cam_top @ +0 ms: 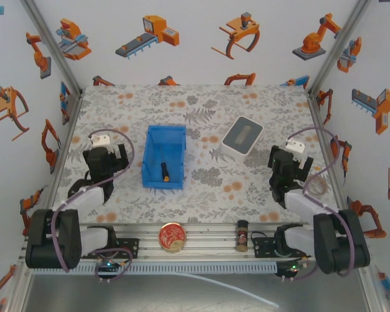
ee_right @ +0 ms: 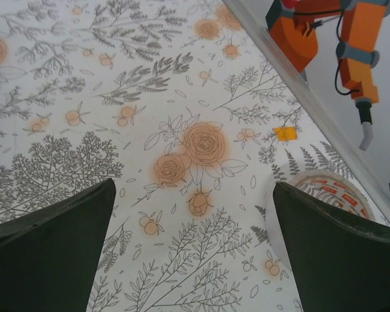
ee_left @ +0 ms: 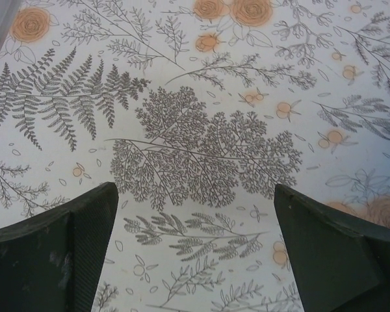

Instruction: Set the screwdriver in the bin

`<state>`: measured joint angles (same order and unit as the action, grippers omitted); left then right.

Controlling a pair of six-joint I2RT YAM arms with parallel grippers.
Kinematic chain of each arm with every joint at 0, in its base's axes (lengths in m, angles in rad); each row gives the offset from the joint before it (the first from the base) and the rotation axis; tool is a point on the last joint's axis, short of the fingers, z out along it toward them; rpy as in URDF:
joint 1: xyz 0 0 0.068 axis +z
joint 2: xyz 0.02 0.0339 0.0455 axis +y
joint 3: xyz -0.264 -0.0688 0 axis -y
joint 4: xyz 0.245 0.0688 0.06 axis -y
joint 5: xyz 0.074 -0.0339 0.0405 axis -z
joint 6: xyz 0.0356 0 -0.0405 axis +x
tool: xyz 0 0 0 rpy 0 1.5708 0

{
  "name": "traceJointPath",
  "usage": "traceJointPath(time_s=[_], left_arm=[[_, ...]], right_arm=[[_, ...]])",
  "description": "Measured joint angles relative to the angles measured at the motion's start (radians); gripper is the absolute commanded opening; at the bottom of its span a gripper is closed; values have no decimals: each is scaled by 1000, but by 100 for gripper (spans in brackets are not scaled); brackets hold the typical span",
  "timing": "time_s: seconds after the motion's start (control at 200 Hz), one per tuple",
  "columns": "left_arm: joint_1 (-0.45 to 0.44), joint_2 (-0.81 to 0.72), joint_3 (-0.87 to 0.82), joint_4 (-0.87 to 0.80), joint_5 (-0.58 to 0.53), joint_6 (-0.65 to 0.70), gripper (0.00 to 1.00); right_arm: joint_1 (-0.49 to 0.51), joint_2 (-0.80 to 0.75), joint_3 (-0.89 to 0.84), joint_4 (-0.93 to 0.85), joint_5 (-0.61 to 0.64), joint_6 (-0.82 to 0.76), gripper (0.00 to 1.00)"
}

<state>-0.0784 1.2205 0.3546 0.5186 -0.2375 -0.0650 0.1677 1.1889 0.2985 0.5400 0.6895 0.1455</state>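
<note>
Two grippers stand wide open and empty in the top view, the left pincer [cam_top: 106, 156] and the right pincer [cam_top: 289, 161] flanking the bin [cam_top: 151, 153], where the screwdriver [cam_top: 164, 170] lies inside, with a white box [cam_top: 240, 136] to its right. From the left wrist, the fingers [ee_left: 52, 260] spread far apart over bare floral bench [ee_left: 195, 97], touching nothing. From the right wrist, the fingers [ee_right: 45, 253] gape equally wide and empty, with a round printed object [ee_right: 328, 190] near one.
</note>
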Motion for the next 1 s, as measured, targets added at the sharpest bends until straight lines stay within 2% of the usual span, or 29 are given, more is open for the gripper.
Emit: traceJointPath(time_s=[0.416,0.566,0.666,0.791,1.001], left_arm=[[29,243,-10,284,11,5,97],[29,312,-10,351,24,6,97],[29,323,-11,372,30,6,97],[29,323,-13,411,36,6,97],[29,325,10,378,37,6,97]], right_arm=[[-136,206,-30,341,-197,-26,99],[-167,249,-31,373,-297,-23,99],[-167,265,-33,414,-364,-27,99],[-167,354,-72,560,-431,-38,100],[-167,374,-91,584,-447,-39,99]])
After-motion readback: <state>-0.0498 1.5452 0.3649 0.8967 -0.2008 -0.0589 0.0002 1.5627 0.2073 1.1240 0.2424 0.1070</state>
